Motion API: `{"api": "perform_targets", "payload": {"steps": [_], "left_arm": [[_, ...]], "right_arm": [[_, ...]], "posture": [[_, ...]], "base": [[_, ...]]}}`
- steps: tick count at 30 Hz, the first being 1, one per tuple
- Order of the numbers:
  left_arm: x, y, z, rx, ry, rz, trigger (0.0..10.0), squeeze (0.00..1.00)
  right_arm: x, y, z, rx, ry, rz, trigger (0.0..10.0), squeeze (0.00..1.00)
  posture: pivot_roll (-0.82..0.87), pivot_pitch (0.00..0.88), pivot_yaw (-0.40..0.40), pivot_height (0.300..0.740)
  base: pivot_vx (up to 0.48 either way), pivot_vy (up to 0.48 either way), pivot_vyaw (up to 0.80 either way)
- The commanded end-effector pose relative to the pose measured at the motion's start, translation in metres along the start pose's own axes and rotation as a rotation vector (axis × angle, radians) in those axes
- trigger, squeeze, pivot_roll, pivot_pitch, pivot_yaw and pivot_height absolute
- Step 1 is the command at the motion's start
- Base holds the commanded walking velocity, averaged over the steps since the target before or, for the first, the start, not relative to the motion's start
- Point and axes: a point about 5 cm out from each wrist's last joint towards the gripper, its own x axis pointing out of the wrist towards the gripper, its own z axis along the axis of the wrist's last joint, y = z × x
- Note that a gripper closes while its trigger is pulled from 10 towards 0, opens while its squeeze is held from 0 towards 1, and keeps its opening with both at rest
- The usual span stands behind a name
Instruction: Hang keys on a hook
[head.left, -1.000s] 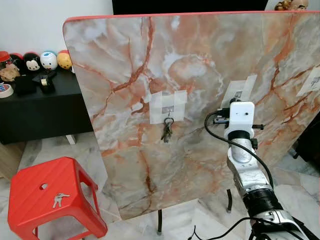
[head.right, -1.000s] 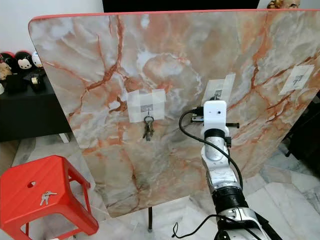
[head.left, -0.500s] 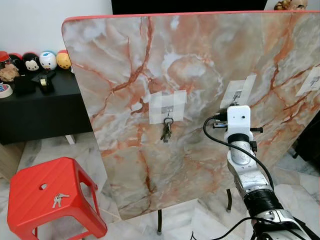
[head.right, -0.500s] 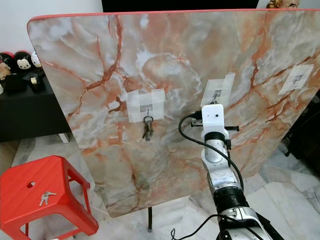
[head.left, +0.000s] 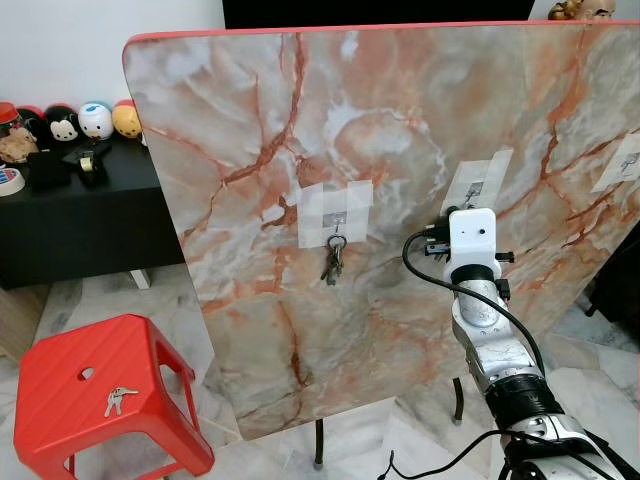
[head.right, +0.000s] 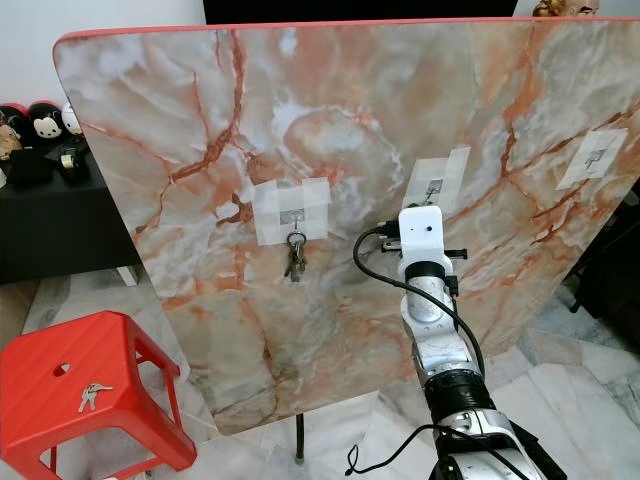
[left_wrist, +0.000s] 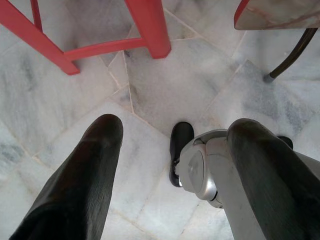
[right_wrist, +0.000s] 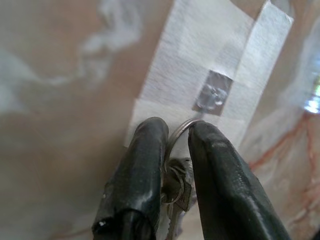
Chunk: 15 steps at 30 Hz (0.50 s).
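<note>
In the right wrist view my right gripper's fingers are a little apart around the ring of a bunch of keys. The ring's top sits just below a small clear hook taped to the marble board. From the head, the right arm's white wrist is raised against the board and hides the gripper, right under the middle taped hook. Another bunch of keys hangs from the left taped hook. My left gripper hangs open over the floor.
A third taped hook sits at the board's right edge. A red plastic stool stands at the lower left with a further set of keys on its seat. A black cabinet with toys is behind it. The board's metal legs stand on marble floor.
My right wrist has shifted a little to the left and slightly down in front of the board. The hung keys and the stool stay as they were.
</note>
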Motion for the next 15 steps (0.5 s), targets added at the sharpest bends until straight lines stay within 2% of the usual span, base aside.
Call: {"api": "perform_targets", "payload": {"steps": [1, 2, 7, 9, 15], "left_arm": [[-0.002, 0.001, -0.006, 0.005, 0.029, 0.001, 10.0, 0.00], [-0.002, 0.000, -0.006, 0.005, 0.028, 0.000, 10.0, 0.00], [-0.002, 0.000, -0.006, 0.004, 0.024, -0.001, 10.0, 0.00], [-0.002, -0.002, -0.007, 0.008, 0.023, -0.005, 10.0, 0.00], [-0.001, -0.004, -0.005, 0.012, 0.017, -0.013, 10.0, 0.00]], "right_arm": [[-0.003, 0.002, 0.008, 0.006, -0.065, 0.024, 10.0, 0.28], [-0.005, 0.002, 0.009, 0.002, -0.076, 0.029, 10.0, 0.00], [-0.022, -0.001, 0.001, 0.003, -0.085, 0.043, 10.0, 0.00], [-0.037, -0.001, -0.010, -0.001, -0.062, 0.067, 10.0, 0.00], [-0.054, -0.008, -0.026, -0.017, 0.008, 0.054, 10.0, 0.00]], "posture": [[0.08, 0.000, -0.066, 0.740], [0.08, 0.000, -0.068, 0.740], [0.08, 0.000, -0.069, 0.740], [0.07, 0.000, -0.068, 0.740], [0.06, 0.000, -0.065, 0.740]], "base": [[0.000, 0.000, 0.00], [0.000, 0.000, 0.00], [0.000, 0.000, 0.00], [0.000, 0.000, 0.00], [0.000, 0.000, 0.00]]}}
